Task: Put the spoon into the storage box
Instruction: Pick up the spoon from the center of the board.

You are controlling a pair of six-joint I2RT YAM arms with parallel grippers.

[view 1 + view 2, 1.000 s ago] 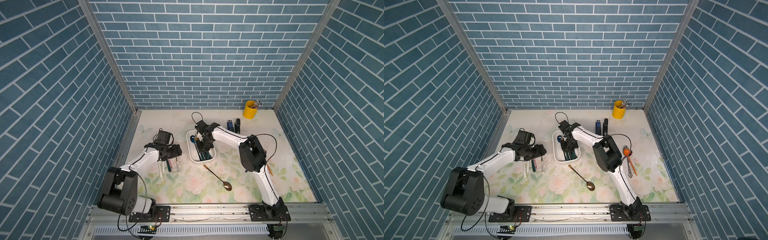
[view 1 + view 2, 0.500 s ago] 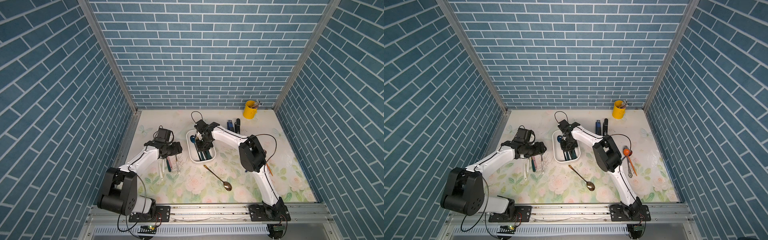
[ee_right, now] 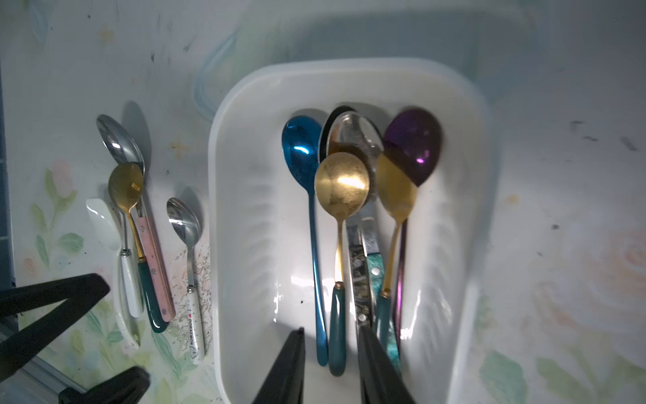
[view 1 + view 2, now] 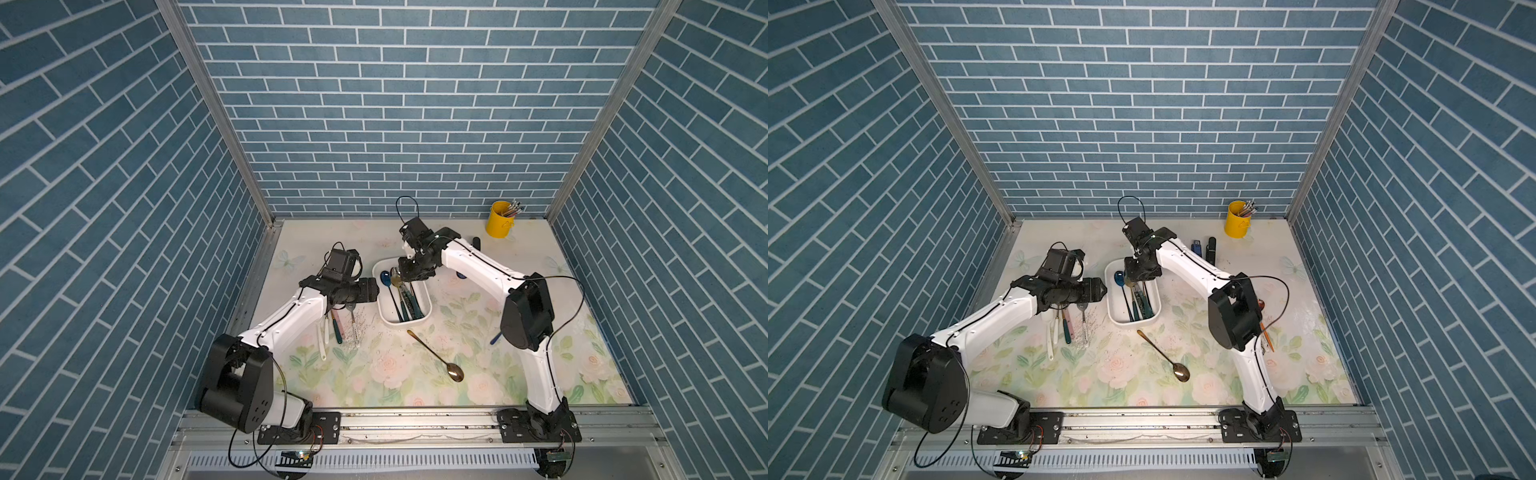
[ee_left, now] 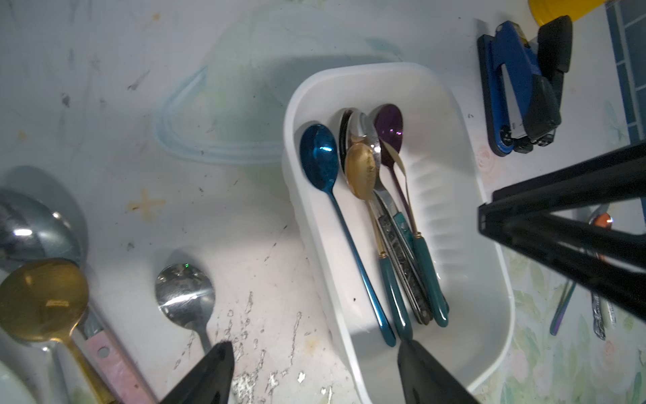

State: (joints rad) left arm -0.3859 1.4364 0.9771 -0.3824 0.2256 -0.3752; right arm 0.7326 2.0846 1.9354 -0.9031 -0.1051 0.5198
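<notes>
Since the right gripper (image 3: 331, 329) is slightly spread and empty, above the spoons in the box (image 3: 241, 196), lift straight up; left gripper (image 5: 314, 342) is spread, empty.

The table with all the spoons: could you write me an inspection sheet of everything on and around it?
Surface: flowered table, scuffed and speckled near the white box.
Job's things: the box holds several spoons, bowls toward the back wall; a bronze spoon lies loose on the table in front of it; more spoons lie by the left arm.
Clutter: yellow cup in the back corner; blue stapler nearby.
Fingers: left fingers wide apart, empty, at the box's side; right fingers over the box, slightly apart, holding nothing.
Cables: black cable loops above the right arm.
Surroundings: blue brick walls; metal rail in front.
</notes>
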